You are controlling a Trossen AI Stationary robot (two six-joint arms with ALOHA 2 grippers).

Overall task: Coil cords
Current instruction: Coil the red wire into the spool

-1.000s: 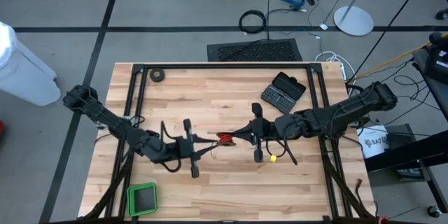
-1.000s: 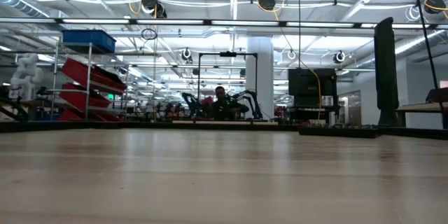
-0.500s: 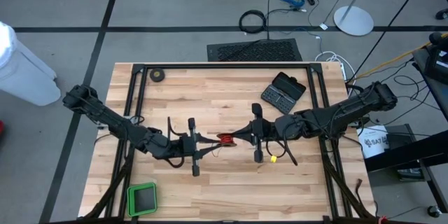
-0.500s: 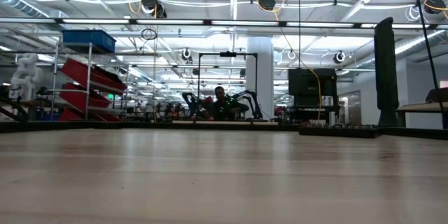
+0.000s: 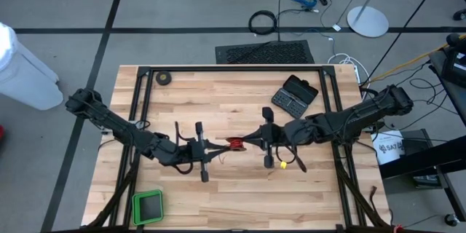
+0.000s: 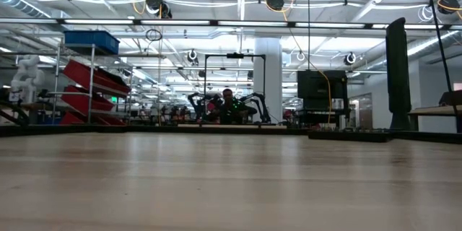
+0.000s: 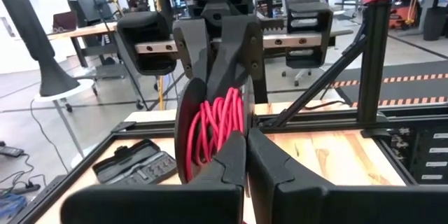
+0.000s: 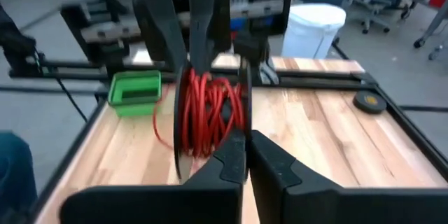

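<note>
The small black reel point(image 5: 234, 144), wound with thin red wire point(image 7: 213, 122), is near the middle of the table between my two grippers. My left gripper point(image 5: 218, 145) comes at it from the table's left, shut. My right gripper point(image 5: 250, 140) comes from the right, shut. Each wrist view shows the reel edge-on, with the other arm's fingers behind it; the right wrist view shows the wire turns point(image 8: 206, 112). A loose end of wire point(image 8: 162, 134) hangs off the reel. No arm or reel shows in the low view. My left gripper pinches the reel's rim point(image 7: 246, 127) between its two shut fingers, on the side facing it. The fingers lie about level and point toward the table's right. My right gripper pinches the reel's rim point(image 8: 243, 127) on the opposite side between its two shut fingers. Its fingers lie about level and point toward the table's left. The reel stands on edge between the two grippers; it is well clear of the table.
A black tape roll point(image 5: 164, 78) lies at the far left corner. An open dark case point(image 5: 295, 95) lies at the far right, and a green box point(image 5: 148, 206) at the near left. A small yellow piece point(image 5: 282, 164) lies near my right gripper. Black frame rails point(image 5: 142, 109) run along the table's sides.
My left gripper has gone a little toward the table's right, closer to the reel. The reel and my right gripper have stayed where they were.
</note>
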